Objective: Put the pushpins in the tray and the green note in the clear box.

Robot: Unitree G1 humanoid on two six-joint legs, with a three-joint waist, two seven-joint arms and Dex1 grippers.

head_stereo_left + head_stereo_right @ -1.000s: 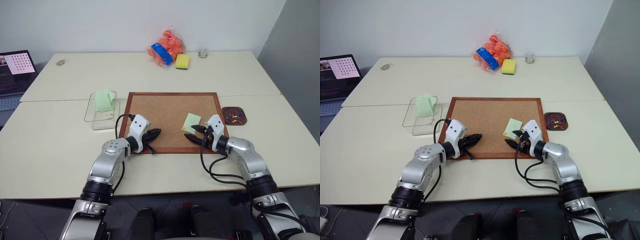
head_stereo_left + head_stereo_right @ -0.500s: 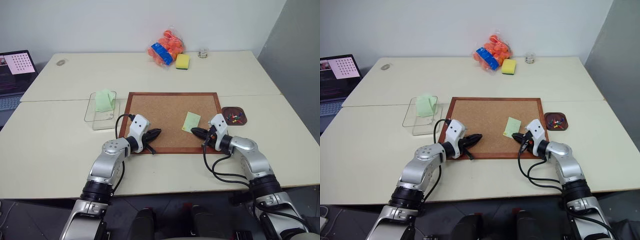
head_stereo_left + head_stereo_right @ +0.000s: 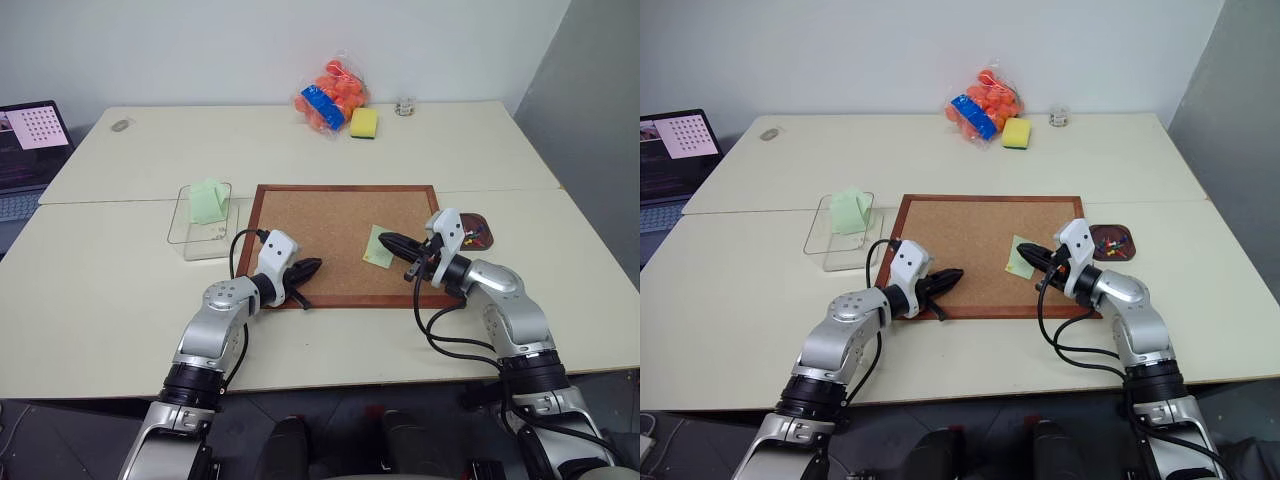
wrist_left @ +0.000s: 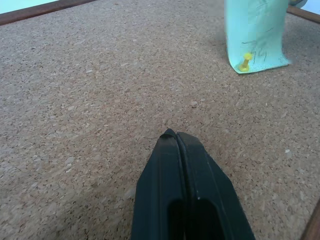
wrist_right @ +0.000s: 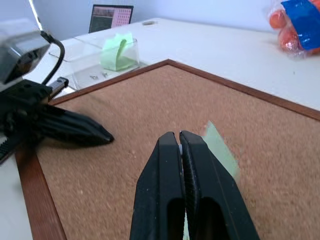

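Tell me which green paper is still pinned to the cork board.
The small pale green note, with a yellow pushpin through it, just ahead of the right gripper. The mintier folded paper sits in the clear box.

- Wooden-framed cork board (image 3: 975, 255) lies on the cream table (image 3: 760, 290).
- Small pale yellow-green square paper note (image 3: 1019, 256) rests on the cork, right side.
- Right gripper (image 3: 1027, 250), black fingers pressed together, sits at the note.
- Left gripper (image 3: 955, 274), fingers together, points across the board's near-left corner.
- Small dark brown rounded dish (image 3: 1110, 242) holds coloured pushpins (image 3: 1112, 241).
- Transparent rectangular plastic box (image 3: 840, 232) holds a mint-green folded paper (image 3: 848, 211).
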